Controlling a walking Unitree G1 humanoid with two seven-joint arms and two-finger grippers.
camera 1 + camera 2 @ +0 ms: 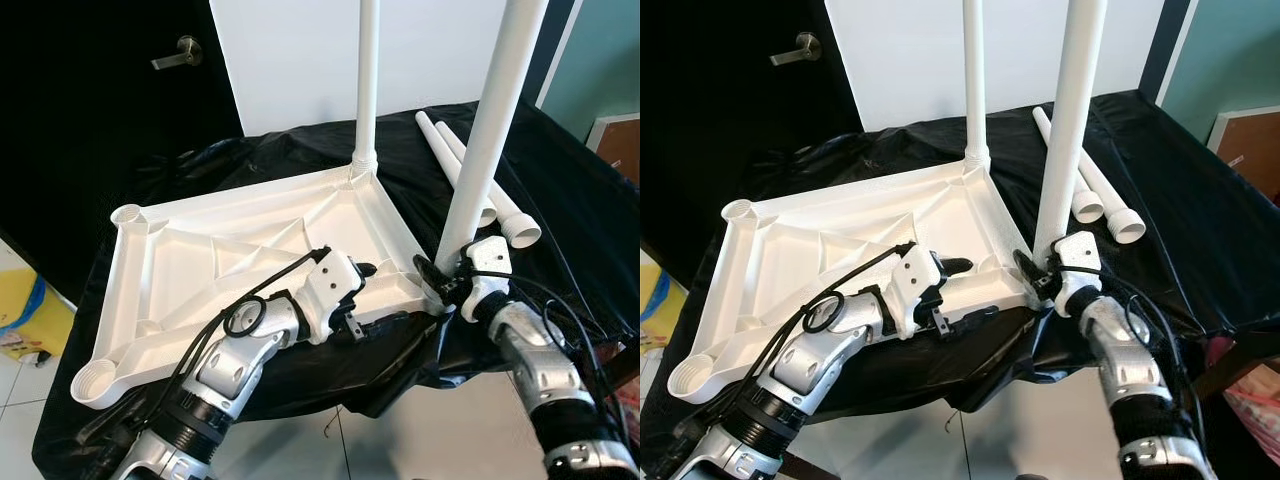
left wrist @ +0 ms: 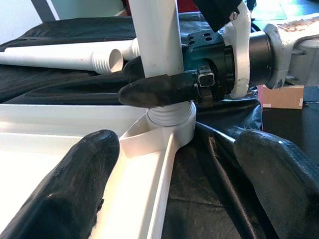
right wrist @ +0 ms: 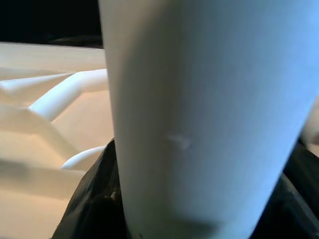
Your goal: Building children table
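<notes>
- A work table (image 1: 560, 190) draped in glossy, wrinkled black plastic sheeting is seen before a white wall (image 1: 290, 60); a dark door (image 1: 90, 110) with a metal lever handle (image 1: 178, 53) stands at the left, and pale floor tiles (image 1: 20, 375) are visible below.
- A white moulded plastic tabletop (image 1: 190, 270) is laid upside down on the sheeting, its underside ribbed with diagonal braces and round threaded sockets at the corners.
- A smooth white tubular leg (image 1: 367, 80) is stood upright in the far corner socket; its upper end is cut off by the frame.
- A second leg (image 1: 490, 130) is set in the near right corner socket, slightly tilted, its top also cut off.
- Two loose legs (image 1: 470, 175) with ribbed ends are laid side by side on the sheeting behind it.
- The right gripper (image 1: 440, 275) is clenched around the base of the second leg, just above the socket.
- The left gripper (image 1: 365, 272) is held over the tabletop's near edge, fingers (image 2: 75, 184) spread and grasping nothing.
- In the right wrist view the leg is blurred by closeness.
</notes>
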